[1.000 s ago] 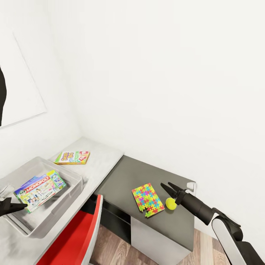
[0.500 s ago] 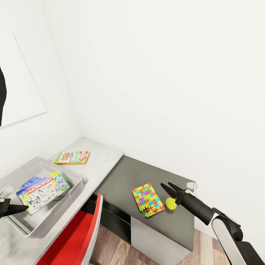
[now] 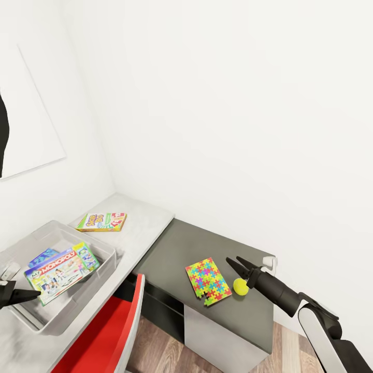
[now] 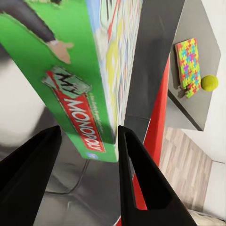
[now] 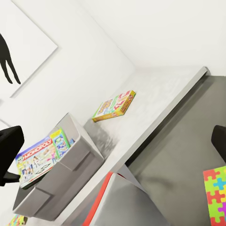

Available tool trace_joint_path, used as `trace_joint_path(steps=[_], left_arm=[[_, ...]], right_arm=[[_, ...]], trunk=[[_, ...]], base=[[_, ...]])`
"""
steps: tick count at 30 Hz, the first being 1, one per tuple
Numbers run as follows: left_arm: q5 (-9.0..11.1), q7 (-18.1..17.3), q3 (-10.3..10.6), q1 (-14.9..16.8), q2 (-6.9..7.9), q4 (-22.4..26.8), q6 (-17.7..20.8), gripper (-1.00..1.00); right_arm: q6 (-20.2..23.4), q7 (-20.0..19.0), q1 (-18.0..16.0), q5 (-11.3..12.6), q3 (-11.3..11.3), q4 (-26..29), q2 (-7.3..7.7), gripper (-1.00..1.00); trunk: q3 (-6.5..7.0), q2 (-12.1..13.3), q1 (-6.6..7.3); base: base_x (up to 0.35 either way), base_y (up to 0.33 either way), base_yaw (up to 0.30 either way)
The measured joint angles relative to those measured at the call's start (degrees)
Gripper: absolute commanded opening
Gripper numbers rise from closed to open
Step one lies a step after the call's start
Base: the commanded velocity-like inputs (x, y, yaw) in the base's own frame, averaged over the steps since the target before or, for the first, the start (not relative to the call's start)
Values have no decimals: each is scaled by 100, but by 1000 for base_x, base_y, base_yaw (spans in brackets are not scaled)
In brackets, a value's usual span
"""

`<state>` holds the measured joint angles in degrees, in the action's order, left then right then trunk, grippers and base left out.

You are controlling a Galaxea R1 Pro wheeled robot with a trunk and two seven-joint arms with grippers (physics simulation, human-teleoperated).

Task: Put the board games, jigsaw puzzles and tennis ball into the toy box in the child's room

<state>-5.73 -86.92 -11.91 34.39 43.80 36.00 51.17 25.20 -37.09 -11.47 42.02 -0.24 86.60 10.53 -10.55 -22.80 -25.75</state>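
I have the Monopoly board game point(image 3: 61, 274) over the toy box point(image 3: 101, 247) at the near end of the bench point(image 3: 147, 223). It lies tilted with one end propped up. A blue board game point(image 3: 42, 256) peeks out from under it inside the box. My left pincer point(image 3: 23, 296) sits at the game's near edge. In the left wrist view its two dark fingers point(image 4: 134, 181) stand wide on either side of the green box edge, and I judge they are clamping it. So two board games count as in or nearly in, though I would want the top one settled flat.

The third board game point(image 3: 102, 221), green, red and yellow, lies on the light grey top beyond the box, well apart from both arms. On the lower dark section one jigsaw puzzle point(image 3: 208, 281) lies flat with the tennis ball point(image 3: 240, 286) just beside it. My right pincer point(image 3: 235, 265) hovers above the ball with its jaws spread, gripping nothing.

A corner of a second bright puzzle point(image 5: 14, 220) shows near the box in the right wrist view, outside it as far as I can tell. By my count, four items remain.
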Motion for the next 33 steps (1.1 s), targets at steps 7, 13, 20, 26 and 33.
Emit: trace_joint_path(steps=[7, 13, 20, 26, 33], left_arm=[[-1, -5, 14, 0, 0, 0, 0, -100], [-1, -5, 15, 0, 0, 0, 0, -100], [0, -7, 22, 1, 0, 0, 0, 100], [0, -6, 24, 1, 0, 0, 0, 100], [3, -8, 24, 1, 8, 0, 0, 100]], right_arm=[[0, 0, 0, 0, 0, 0, 0, 100], [0, 0, 0, 0, 0, 3, 0, 100], [0, 0, 0, 0, 0, -1, 0, 100], [0, 0, 0, 0, 0, 1, 0, 100], [0, 0, 0, 0, 0, 1, 0, 100]], trunk=[[0, 0, 0], [0, 0, 0], [0, 0, 0], [0, 0, 0], [0, 0, 0]], base=[[0, 0, 0], [0, 0, 0], [0, 0, 0], [0, 0, 0], [0, 0, 0]])
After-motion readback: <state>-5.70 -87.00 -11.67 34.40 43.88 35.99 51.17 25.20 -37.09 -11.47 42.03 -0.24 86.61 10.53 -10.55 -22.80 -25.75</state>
